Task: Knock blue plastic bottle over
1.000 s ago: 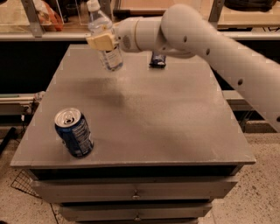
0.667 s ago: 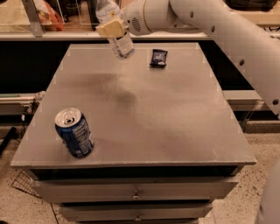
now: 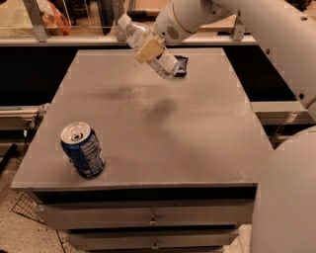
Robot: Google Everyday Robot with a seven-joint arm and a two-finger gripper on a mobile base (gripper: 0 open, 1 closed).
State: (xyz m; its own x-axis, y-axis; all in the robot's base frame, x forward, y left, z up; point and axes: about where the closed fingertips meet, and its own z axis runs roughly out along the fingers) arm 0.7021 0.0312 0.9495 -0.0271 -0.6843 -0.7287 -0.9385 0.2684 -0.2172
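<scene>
tipping hard to one side, the blue plastic bottle (image 3: 165, 62) now hangs at a steep slant over the far part of the counter (image 3: 197, 148), its white cap (image 3: 124, 21) pointing up toward the far-left and its base low, just beside a small dark snack packet (image 3: 183, 64). a second ago it stood upright nearer the far-left corner; since then it has swung over and shifted right. the tool (image 3: 148, 49) is clamped across the bottle's upper body, at the end of the white arm (image 3: 197, 15) reaching in from the right. the bottle is tilted but not lying down (whether its base touches the surface cannot be told), so the knock-over looks well begun and unfinished: it likely needs lowering or letting go to come to rest on its side. the far edge is close behind the bottle, and a roll that way could carry it off; the open middle and near side offer safer room. a blue soda can (image 3: 83, 150) stands well apart at the near-left corner, close to that edge.
</scene>
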